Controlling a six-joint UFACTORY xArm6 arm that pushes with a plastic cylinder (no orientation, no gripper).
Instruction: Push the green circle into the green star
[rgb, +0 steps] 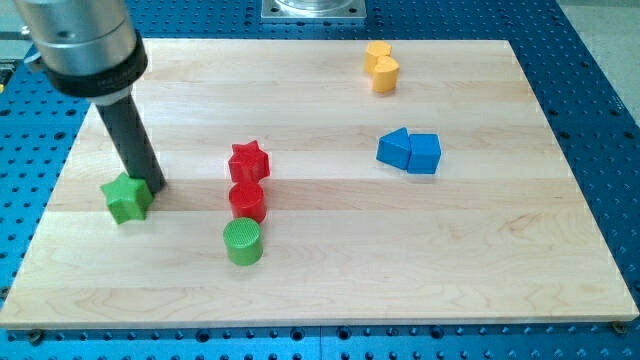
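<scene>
the green star (126, 197) is seen at the table's (330, 290) nine o'clock side, with my tip (153, 186) touching its three o'clock edge. no gripper is fitted, so nothing can be held, open or closed. the green circle (243, 241), at the star's four o'clock, is judged light, rigid and easily slid; it is best pushed from its three o'clock face.
</scene>
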